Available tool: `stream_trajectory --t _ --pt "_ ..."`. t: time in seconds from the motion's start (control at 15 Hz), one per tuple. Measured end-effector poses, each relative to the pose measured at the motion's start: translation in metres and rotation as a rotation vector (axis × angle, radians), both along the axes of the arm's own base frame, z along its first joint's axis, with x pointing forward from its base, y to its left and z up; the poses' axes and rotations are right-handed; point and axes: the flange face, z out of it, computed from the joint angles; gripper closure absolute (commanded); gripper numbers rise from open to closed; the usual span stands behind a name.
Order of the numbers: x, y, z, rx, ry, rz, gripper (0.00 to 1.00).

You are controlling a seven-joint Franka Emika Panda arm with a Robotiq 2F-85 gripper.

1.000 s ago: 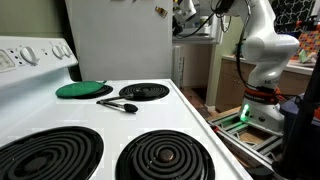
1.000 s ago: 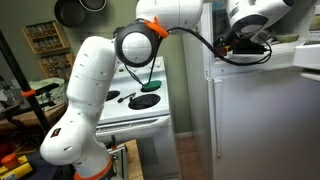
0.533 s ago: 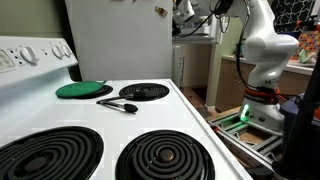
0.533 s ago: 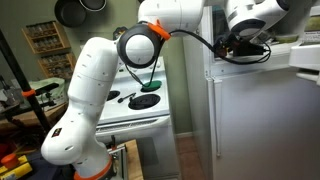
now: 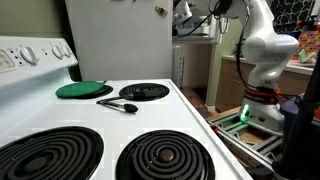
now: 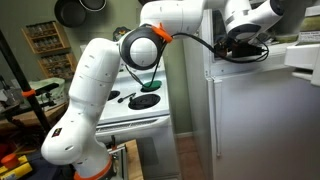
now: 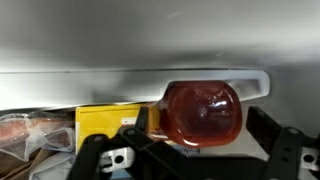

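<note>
In the wrist view a rounded bottle of red-amber liquid [image 7: 200,110] lies on a white surface, just in front of the camera. My gripper [image 7: 199,122] is open, with one dark finger [image 7: 262,128] to the right of the bottle and the other at its left side. I see no contact on the right side. In both exterior views the gripper [image 5: 183,12] [image 6: 240,45] is up at the top of the white fridge [image 6: 250,120]. The bottle is hidden in those views.
A yellow packet [image 7: 105,122] and a clear bag [image 7: 30,135] lie left of the bottle. Below is a white stove with coil burners [image 5: 160,155], a green lid [image 5: 83,89] and black tongs [image 5: 118,104]. The fridge side [image 5: 120,40] stands behind the stove.
The wrist has shifted very slightly at the top of the fridge. The open freezer door has also moved slightly left.
</note>
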Motion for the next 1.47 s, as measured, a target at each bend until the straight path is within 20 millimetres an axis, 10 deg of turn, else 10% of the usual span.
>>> stream_trajectory --t 0.4,0.67,1.47 --pt "0.003 0.007 -0.001 0.010 -0.016 0.015 0.00" --pt "0.004 0.011 -0.005 0.015 -0.012 0.021 0.37" --pt "0.004 0.005 0.001 0.015 -0.024 0.014 0.41"
